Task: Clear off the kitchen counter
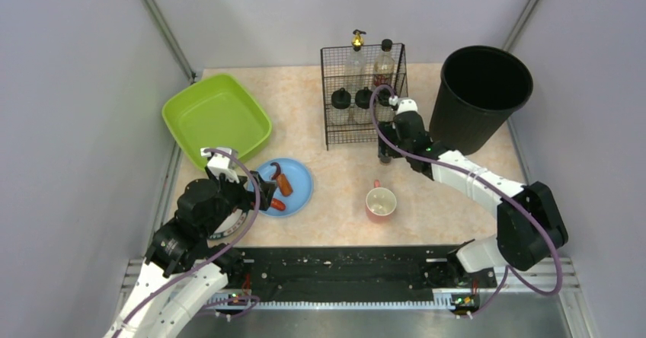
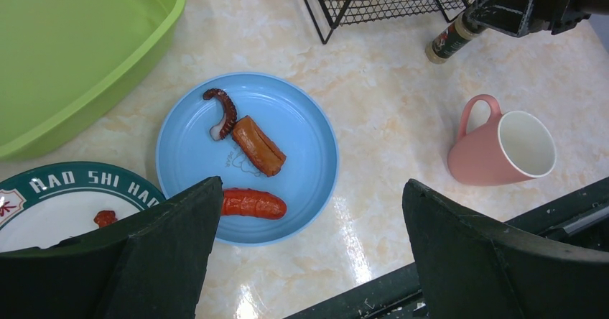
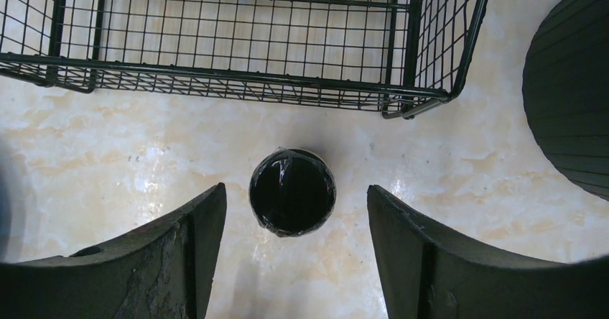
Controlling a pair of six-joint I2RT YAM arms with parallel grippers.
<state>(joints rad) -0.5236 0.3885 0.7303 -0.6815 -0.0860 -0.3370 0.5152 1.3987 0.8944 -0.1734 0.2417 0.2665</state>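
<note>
Jaws stand spread on both: left gripper [image 2: 312, 182] above the blue plate [image 2: 301, 118] on the kitchen counter [image 1: 335, 193], right gripper [image 3: 296, 187] flanking a dark-capped bottle [image 3: 292, 197], seemingly untouched, its body hidden under the cap. A second plate [image 2: 64, 204] is cut off at the corner.

Just in front of the wire rack [image 1: 352, 131], my right gripper [image 1: 386, 154] covers most of the small bottle [image 2: 449, 40]; its label is too small to read.

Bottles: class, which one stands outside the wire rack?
The black-capped bottle standing alone on the counter, just in front of the rack's near right corner. The other five bottles all sit inside the rack.
</note>
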